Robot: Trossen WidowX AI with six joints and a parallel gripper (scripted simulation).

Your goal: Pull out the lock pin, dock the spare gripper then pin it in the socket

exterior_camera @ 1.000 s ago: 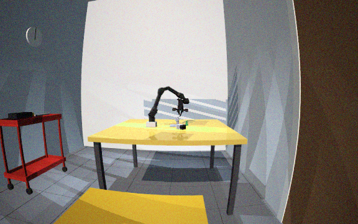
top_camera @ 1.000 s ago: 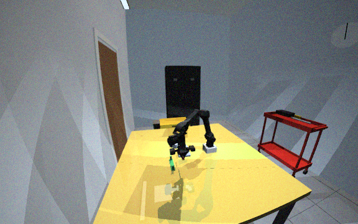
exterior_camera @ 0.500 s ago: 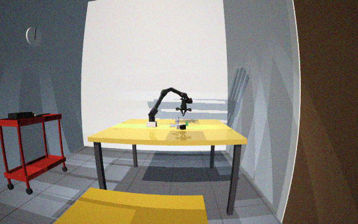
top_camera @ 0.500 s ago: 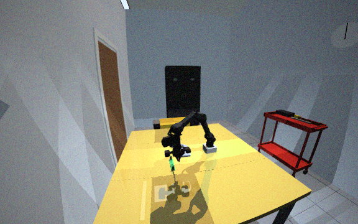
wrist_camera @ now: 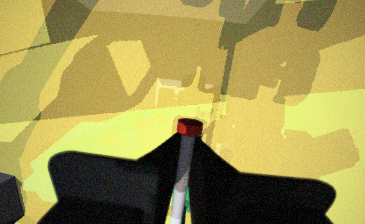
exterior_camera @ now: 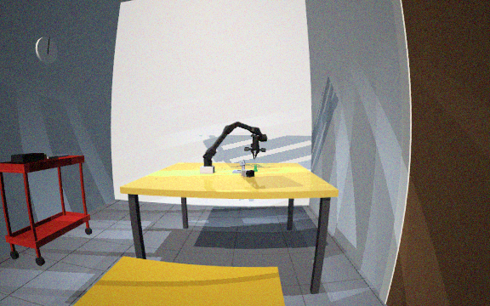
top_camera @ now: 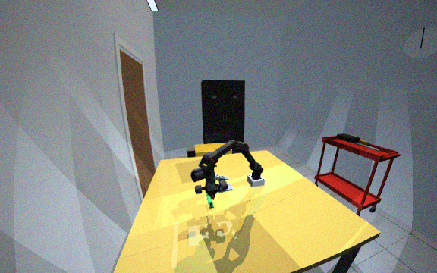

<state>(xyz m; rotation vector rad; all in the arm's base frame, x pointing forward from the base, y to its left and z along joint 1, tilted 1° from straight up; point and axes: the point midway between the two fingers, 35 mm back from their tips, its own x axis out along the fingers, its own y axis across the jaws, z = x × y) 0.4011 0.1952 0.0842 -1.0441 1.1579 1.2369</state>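
Note:
My gripper [top_camera: 212, 196] [exterior_camera: 254, 157] [wrist_camera: 185, 136] is shut on the lock pin, just under its red head. The pin [wrist_camera: 189, 128] has a red head and a grey shaft that runs back between the fingers. In the top and exterior views the gripper points down above the upright green piece [top_camera: 210, 202] [exterior_camera: 255, 168]; a sliver of green shows behind the shaft in the wrist view. Pale grey parts [top_camera: 226, 187] [exterior_camera: 242, 163] stand on the table beside the gripper, with a dark block [exterior_camera: 249, 173] in front. Which of these is the socket and which the spare gripper is too small to tell.
The arm's pale base [top_camera: 256, 180] [exterior_camera: 207, 169] stands on the yellow table [top_camera: 298, 212] [exterior_camera: 164, 183]. A dark grey block [wrist_camera: 2, 197] shows at the wrist view's lower left. A red cart [top_camera: 351, 189] [exterior_camera: 54, 229] stands away from the table.

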